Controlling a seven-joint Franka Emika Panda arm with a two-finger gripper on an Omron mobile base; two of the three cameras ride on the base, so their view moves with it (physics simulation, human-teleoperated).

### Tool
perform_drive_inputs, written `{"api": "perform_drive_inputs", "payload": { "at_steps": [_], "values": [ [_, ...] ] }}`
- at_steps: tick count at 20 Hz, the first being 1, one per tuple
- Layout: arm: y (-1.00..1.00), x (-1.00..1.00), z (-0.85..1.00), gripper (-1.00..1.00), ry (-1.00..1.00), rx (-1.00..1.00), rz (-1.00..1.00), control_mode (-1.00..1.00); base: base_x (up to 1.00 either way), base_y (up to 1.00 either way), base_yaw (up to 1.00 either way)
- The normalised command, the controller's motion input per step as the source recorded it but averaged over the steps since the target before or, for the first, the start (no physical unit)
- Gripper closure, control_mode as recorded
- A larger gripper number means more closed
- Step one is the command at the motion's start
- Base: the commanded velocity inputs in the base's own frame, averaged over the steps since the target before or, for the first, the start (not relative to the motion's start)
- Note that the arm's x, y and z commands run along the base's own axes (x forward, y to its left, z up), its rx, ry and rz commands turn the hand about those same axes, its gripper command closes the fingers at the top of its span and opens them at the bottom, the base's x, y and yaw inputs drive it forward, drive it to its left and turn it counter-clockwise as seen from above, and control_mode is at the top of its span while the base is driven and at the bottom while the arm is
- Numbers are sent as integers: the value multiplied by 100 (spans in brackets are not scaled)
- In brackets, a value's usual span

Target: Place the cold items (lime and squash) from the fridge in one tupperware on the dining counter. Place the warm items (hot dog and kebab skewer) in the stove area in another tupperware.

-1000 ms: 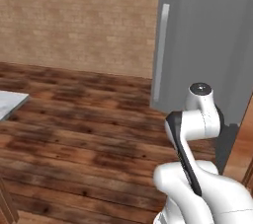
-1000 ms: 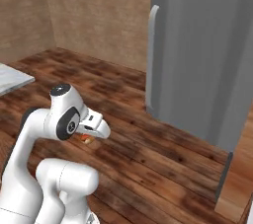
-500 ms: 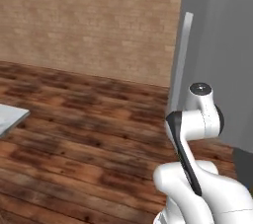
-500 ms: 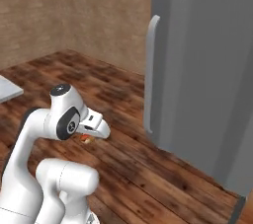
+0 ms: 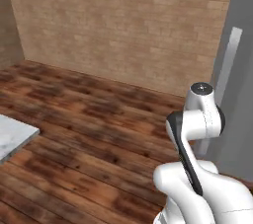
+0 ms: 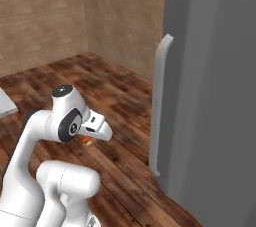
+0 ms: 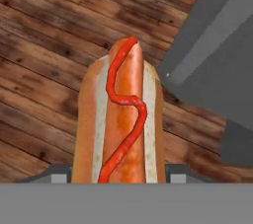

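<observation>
My jaws grip the hot dog (image 7: 120, 119), its long axis running straight out from them. It hangs over wooden floor (image 7: 44, 45), the fridge (image 6: 215, 96) just beside.

1. Left base view: set behind the arm (image 5: 197, 134), which rises at lower right. It faces forward and down over wood floor (image 5: 89, 134) toward a brick wall (image 5: 123, 20).
2. Right base view: set behind the arm at lower left, facing the grey fridge (image 6: 215, 96) and its handle (image 6: 159, 106) at close range.
3. Hand view: looks along the hot dog (image 7: 121, 124), very near, down onto floor.
4. Shared: both base views take in the arm, floor, brick wall and fridge handle.
</observation>
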Motion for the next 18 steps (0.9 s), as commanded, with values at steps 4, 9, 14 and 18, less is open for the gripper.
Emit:
{"api": "perform_drive_inputs", "payload": {
  "at_steps": [4,9,14,18],
  "values": [
    [0,0,0,100,0,0,0,100,82,24,40],
    [0,0,0,100,0,0,0,100,74,23,44],
    [0,0,0,100,0,0,0,100,74,4,48],
    [0,0,0,100,0,0,0,100,76,-6,42]
  ]
}}
